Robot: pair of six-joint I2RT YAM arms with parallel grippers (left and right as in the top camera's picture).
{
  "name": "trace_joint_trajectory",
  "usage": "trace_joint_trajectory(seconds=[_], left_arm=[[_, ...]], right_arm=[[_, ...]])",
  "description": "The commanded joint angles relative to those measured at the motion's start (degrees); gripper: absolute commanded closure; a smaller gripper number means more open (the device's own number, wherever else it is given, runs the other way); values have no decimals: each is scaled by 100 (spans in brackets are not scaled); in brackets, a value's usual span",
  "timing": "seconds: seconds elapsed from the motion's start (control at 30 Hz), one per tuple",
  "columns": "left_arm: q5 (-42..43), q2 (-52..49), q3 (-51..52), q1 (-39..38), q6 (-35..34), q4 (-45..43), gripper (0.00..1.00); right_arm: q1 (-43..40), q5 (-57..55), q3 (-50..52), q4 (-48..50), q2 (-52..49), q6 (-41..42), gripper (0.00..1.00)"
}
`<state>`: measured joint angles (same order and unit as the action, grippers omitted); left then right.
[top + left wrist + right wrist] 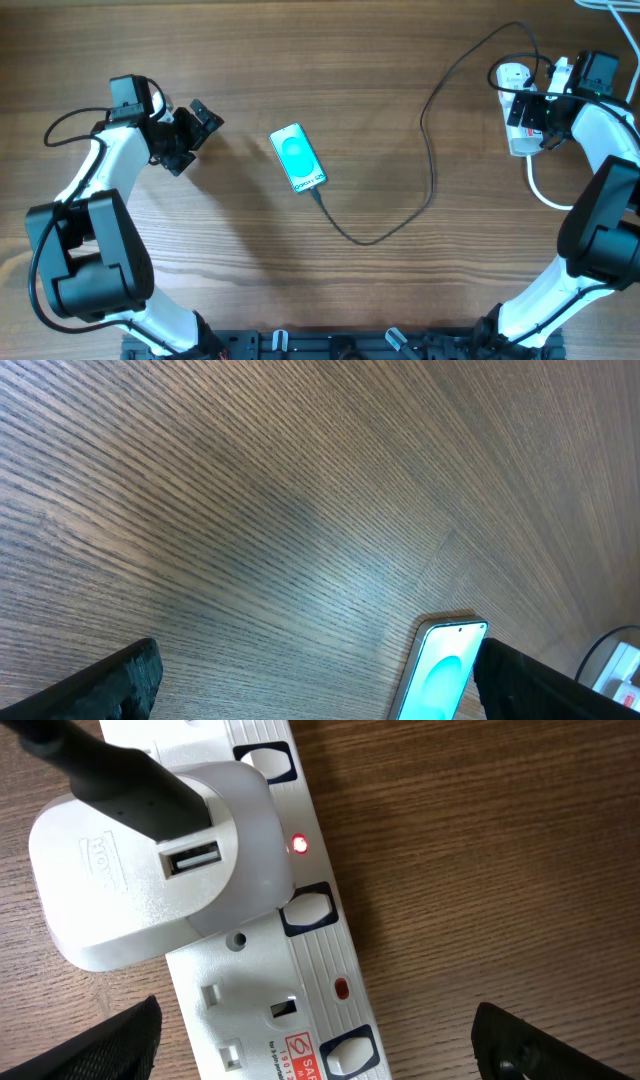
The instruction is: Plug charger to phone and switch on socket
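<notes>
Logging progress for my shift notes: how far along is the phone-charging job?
Looks done: the charger cable meets the lower end of the phone, seemingly plugged in; its white adapter sits in the socket, and a red light glows beside it, so it seems switched on. In hand: nothing; the left hand and right hand are open and empty. Left: apparently nothing, though the plug joint is too small to confirm.

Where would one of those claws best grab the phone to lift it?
Probably from above, pinching its two long edges near the middle: the phone lies flat, screen up, and is narrow that way. Keep off the lower end, where the charger cable plugs in.
</notes>
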<state>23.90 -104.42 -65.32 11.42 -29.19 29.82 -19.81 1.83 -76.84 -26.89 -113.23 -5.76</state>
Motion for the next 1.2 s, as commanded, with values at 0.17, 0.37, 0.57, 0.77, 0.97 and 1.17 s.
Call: trace_joint_trajectory(seconds=[0.17, 0.37, 0.57, 0.77, 0.97, 1.17], left_arm=[[-866, 1353, -22, 74, 50, 68, 0], [-1051, 4188, 258, 70, 208, 219, 0], [-1067, 5539, 603, 68, 629, 2061, 0], [-1355, 7460, 3174, -442, 649, 295, 0], [-1458, 9388, 5490, -586, 649, -2778, 0], [-1849, 10391, 5945, -588, 654, -3357, 0]], right_arm=[[9, -79, 46, 33, 109, -68, 0], [9, -79, 46, 33, 109, -68, 0], [9, -79, 46, 33, 109, -66, 0], [9, -79, 46, 33, 109, -66, 0], [9, -79, 46, 33, 109, -68, 0], [9, -79, 46, 35, 109, -68, 0]])
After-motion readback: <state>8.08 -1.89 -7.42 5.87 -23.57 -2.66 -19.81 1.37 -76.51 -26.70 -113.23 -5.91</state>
